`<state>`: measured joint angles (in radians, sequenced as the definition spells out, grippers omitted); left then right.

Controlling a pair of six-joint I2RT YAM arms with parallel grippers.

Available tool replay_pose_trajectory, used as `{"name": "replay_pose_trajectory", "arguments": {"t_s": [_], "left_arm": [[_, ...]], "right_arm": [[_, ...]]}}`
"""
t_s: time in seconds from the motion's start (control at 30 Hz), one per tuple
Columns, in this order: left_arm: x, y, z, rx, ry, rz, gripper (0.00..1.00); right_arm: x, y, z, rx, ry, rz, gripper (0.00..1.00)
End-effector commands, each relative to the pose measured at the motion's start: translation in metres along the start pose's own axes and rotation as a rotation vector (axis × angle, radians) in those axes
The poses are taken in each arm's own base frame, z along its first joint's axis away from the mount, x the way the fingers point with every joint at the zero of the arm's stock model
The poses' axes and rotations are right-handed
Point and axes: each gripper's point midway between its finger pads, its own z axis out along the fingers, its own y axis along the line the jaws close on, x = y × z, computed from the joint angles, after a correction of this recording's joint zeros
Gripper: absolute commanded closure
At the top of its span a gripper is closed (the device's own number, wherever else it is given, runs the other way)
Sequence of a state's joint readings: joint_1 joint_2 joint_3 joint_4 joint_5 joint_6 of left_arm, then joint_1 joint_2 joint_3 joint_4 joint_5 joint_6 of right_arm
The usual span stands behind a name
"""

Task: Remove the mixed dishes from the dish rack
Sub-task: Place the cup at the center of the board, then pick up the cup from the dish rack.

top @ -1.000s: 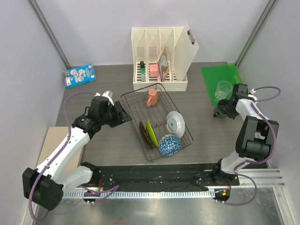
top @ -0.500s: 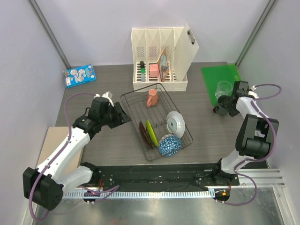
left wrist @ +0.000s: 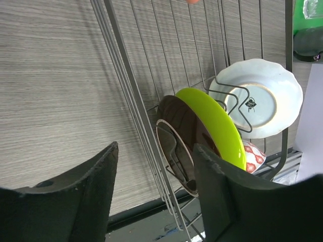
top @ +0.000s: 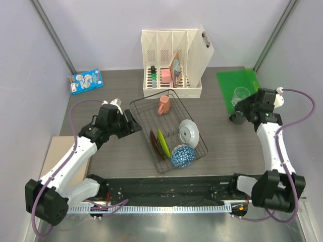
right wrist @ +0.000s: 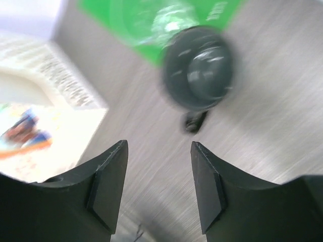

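Your dark wire dish rack (top: 143, 112) sits mid-way across the table (top: 222, 143), holding a glossy lime-green plate (left wrist: 214, 123), a blue patterned bowl (top: 182, 156) and a pink mug (top: 163, 105). Your right gripper (right wrist: 159, 146) has drawn back from the dark grey mug (top: 235, 118) near the right edge, its fingers spread and empty. Your left gripper (left wrist: 154, 149) stands spread and empty beside the rack's left rim.

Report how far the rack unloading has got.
Done: clear glass and dark grey mug sit outside the dish rack. In hand: nothing; left fingers and right fingers are open. Left: pink mug, white plate, lime-green plate, dark plate, blue bowl.
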<state>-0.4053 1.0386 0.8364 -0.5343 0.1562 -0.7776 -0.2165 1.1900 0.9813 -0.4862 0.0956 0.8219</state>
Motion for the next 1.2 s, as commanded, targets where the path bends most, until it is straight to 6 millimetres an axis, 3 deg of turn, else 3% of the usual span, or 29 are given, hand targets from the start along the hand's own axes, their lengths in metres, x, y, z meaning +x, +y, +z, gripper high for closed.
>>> {"name": "replay_pose_trajectory", "arguments": {"t_s": [0.0, 0.03, 0.07, 0.1, 0.13, 0.17, 0.27, 0.43, 0.57, 0.6, 0.7, 0.73, 0.77, 0.8, 0.83, 0.9, 1.0, 1.03, 1.17], "left_arm": [[-0.01, -0.02, -0.002, 0.056, -0.007, 0.062, 0.32], [-0.006, -0.027, 0.0, 0.081, 0.014, 0.071, 0.21], [-0.006, -0.032, 0.001, 0.093, 0.027, 0.073, 0.18], [-0.006, -0.035, 0.003, 0.102, 0.04, 0.074, 0.13], [-0.006, -0.039, 0.007, 0.105, 0.066, 0.071, 0.03], [-0.006, -0.042, 0.009, 0.109, 0.078, 0.073, 0.0], [-0.017, -0.057, 0.011, 0.138, 0.079, 0.083, 0.0], [-0.058, -0.085, 0.011, 0.153, -0.038, 0.13, 0.0], [-0.091, -0.096, 0.029, 0.076, -0.196, 0.222, 0.0], [-0.109, -0.111, 0.029, 0.102, -0.309, 0.242, 0.0], [-0.121, -0.111, 0.048, 0.096, -0.404, 0.285, 0.0], [-0.131, -0.122, 0.047, 0.097, -0.413, 0.308, 0.0], [-0.132, -0.121, 0.057, 0.072, -0.38, 0.338, 0.0], [-0.115, -0.099, 0.086, -0.024, -0.258, 0.385, 0.0], [-0.132, -0.114, 0.088, -0.034, -0.268, 0.388, 0.0], [-0.127, -0.108, 0.12, -0.105, -0.151, 0.423, 0.0], [-0.129, -0.114, 0.143, -0.1, -0.116, 0.445, 0.0], [-0.126, -0.108, 0.157, -0.121, -0.104, 0.449, 0.0], [-0.128, -0.104, 0.178, -0.139, -0.103, 0.457, 0.0]], "right_arm": [[0.031, 0.074, -0.055, -0.356, 0.041, -0.052, 0.42], [0.049, 0.08, -0.061, -0.425, 0.053, -0.08, 0.42], [0.043, 0.113, -0.091, -0.606, -0.027, -0.106, 0.38], [0.057, 0.126, -0.103, -0.681, -0.026, -0.142, 0.36], [0.077, 0.142, -0.12, -0.766, -0.016, -0.185, 0.33], [0.088, 0.147, -0.128, -0.798, -0.002, -0.234, 0.32], [0.115, 0.163, -0.136, -0.821, 0.006, -0.387, 0.32], [0.149, 0.156, -0.13, -0.838, 0.037, -0.464, 0.32], [0.158, 0.152, -0.133, -0.882, 0.036, -0.465, 0.32], [0.159, 0.151, -0.133, -0.882, 0.038, -0.466, 0.33], [0.157, 0.151, -0.139, -0.902, 0.033, -0.468, 0.33], [0.156, 0.151, -0.139, -0.906, 0.027, -0.468, 0.33], [0.153, 0.151, -0.144, -0.921, 0.013, -0.463, 0.33], [0.153, 0.15, -0.145, -0.928, 0.011, -0.463, 0.33], [0.152, 0.151, -0.147, -0.937, 0.005, -0.46, 0.33], [0.152, 0.15, -0.15, -0.95, 0.003, -0.469, 0.33], [0.152, 0.148, -0.151, -0.956, 0.004, -0.479, 0.33], [0.153, 0.147, -0.152, -0.959, 0.009, -0.483, 0.33], [0.151, 0.143, -0.158, -0.972, 0.003, -0.48, 0.33]]}}
